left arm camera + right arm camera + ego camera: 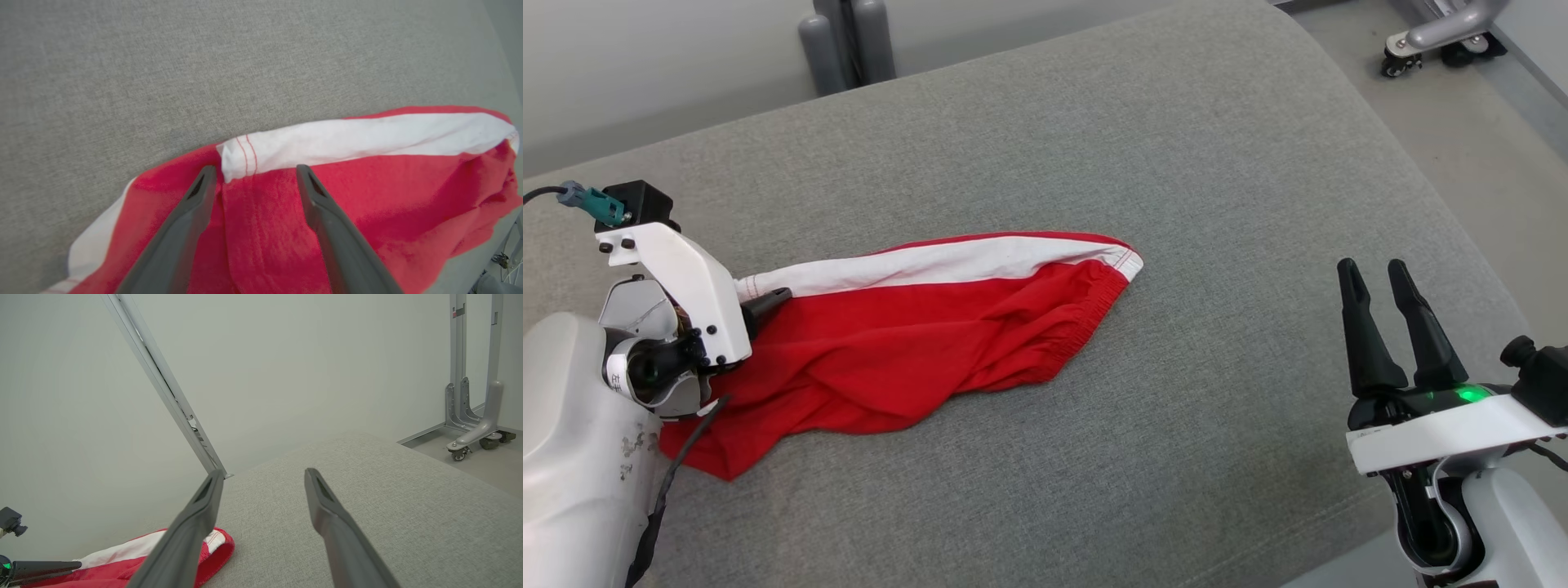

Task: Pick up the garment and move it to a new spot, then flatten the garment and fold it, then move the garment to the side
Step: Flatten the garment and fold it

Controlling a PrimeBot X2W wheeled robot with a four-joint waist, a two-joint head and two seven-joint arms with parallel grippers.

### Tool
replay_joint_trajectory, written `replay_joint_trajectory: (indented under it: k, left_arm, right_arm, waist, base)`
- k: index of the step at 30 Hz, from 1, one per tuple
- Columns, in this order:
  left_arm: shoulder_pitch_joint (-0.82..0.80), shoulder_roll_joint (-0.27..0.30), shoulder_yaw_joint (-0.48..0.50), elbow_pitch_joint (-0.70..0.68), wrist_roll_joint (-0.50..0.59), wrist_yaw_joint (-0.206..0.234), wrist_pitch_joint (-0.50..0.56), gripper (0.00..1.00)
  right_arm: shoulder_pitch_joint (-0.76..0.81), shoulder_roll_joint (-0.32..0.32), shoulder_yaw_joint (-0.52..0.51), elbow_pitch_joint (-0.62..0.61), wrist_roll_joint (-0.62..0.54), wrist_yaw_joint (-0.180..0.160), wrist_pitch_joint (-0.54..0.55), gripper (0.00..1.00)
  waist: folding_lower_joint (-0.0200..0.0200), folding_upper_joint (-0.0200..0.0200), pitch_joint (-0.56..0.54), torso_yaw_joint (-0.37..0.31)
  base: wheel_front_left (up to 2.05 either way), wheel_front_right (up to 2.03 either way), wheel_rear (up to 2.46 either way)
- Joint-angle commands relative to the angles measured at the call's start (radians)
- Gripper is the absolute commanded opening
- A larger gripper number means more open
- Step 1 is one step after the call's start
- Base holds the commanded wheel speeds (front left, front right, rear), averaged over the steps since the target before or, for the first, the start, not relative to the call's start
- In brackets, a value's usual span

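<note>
Red-and-white garment (915,343) lies crumpled on the grey fabric surface (1176,163). Left end effector (253,173) is spread at its white band, pinching nothing. Right end effector (1372,273) is spread, well apart.

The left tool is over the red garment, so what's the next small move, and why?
Probably lower the left tool slightly and close it on the garment. Its fingers stand open, straddling the stitched end of the white band, with red cloth between them and nothing pinched yet. The right tool is open too, apart from the cloth above the grey cushion.
</note>
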Motion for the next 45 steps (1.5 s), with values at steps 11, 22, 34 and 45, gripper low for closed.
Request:
replay_joint_trajectory:
  k: [11, 22, 34, 45]
  left_arm:
    - [-0.052, 0.005, -0.022, 0.056, -0.018, -0.016, -0.026, 0.0]
    - [-0.06, -0.021, -0.119, -0.029, -0.069, -0.022, -0.025, 0.0]
    - [0.063, 0.038, -0.214, -0.277, -0.217, -0.022, 0.064, 0.0]
    - [0.312, 0.129, -0.219, -0.543, -0.304, -0.013, 0.121, 0.0]
  right_arm:
    - [0.001, 0.004, -0.01, 0.007, -0.006, 0.0, 0.0, 1.0]
    - [0.017, -0.019, -0.019, 0.011, -0.011, 0.0, 0.0, 1.0]
    - [0.042, -0.042, -0.011, 0.029, -0.024, 0.0, 0.0, 1.0]
    - [0.078, -0.046, -0.009, 0.055, -0.029, 0.0, 0.0, 1.0]
  waist:
    - [0.0, 0.0, 0.01, -0.017]
    - [0.0, 0.0, -0.02, 0.089]
    - [0.0, 0.0, -0.089, 0.246]
    - [0.0, 0.0, -0.142, 0.281]
  base:
    - [0.0, 0.0, 0.0]
    - [0.0, 0.0, 0.0]
    - [0.0, 0.0, 0.0]
    - [0.0, 0.0, 0.0]
